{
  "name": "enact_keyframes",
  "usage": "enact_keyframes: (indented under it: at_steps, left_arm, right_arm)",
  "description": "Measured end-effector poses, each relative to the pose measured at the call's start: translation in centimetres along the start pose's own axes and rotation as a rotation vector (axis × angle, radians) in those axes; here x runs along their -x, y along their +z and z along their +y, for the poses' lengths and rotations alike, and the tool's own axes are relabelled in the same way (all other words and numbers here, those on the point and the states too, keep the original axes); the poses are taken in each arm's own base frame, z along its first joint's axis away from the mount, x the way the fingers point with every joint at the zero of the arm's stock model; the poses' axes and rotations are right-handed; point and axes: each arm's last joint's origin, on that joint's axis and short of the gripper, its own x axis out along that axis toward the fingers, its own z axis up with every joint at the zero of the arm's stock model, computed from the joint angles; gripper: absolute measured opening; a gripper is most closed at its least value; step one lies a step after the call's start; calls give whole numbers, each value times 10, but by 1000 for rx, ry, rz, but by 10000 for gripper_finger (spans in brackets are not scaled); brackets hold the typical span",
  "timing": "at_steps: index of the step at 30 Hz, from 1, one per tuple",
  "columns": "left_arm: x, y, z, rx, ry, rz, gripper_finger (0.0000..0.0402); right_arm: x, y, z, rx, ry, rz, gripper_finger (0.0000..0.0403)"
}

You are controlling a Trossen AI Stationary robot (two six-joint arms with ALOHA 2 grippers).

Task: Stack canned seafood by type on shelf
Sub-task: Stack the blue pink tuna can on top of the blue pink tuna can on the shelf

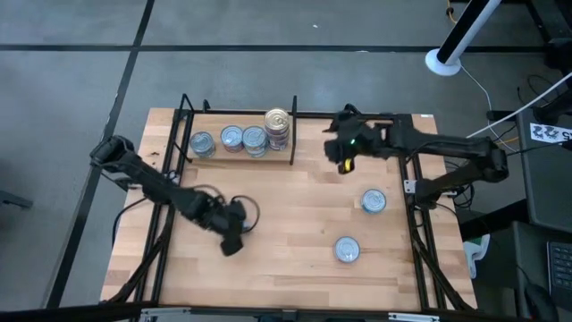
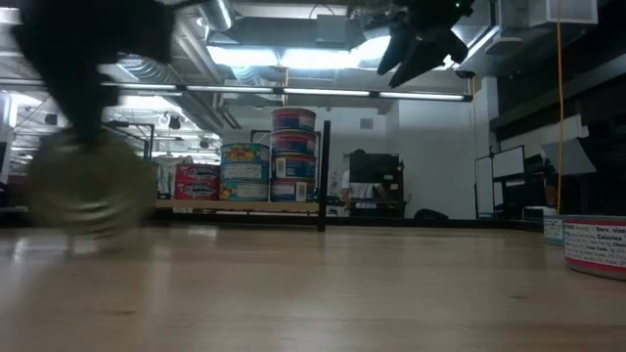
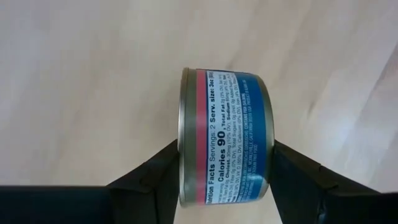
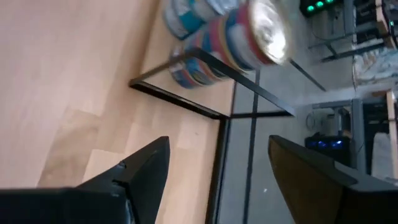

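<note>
Wood shelf (image 1: 295, 268): tin (image 3: 225, 137) btwn left gripper (image 3: 225, 186) fingers.

red-and-blue labelled tin (image 3: 225, 138), light wooden shelf (image 1: 295, 224), black frame (image 1: 237, 113)

Two matte black jointed arms, black cable looping by the left arm (image 1: 152, 183), green light glowing on the right arm (image 1: 429, 143).
</note>
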Motion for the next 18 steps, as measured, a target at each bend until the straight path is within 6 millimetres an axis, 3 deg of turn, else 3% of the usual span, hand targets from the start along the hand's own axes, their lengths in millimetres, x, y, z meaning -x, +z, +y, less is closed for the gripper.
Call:
enact_keyframes:
  at_steps: [8, 13, 18]
  left_arm:
    - [2, 68, 19, -179, 4, -354, 192]
    - [27, 109, 28, -347, 181, -567, 192]
    - [58, 136, 34, -508, 448, -672, 192]
  right_arm:
    - [14, -40, -41, -169, -13, -52, 273]
    - [10, -63, -59, -324, 36, -84, 273]
    - [7, -77, -68, -442, 126, -158, 273]
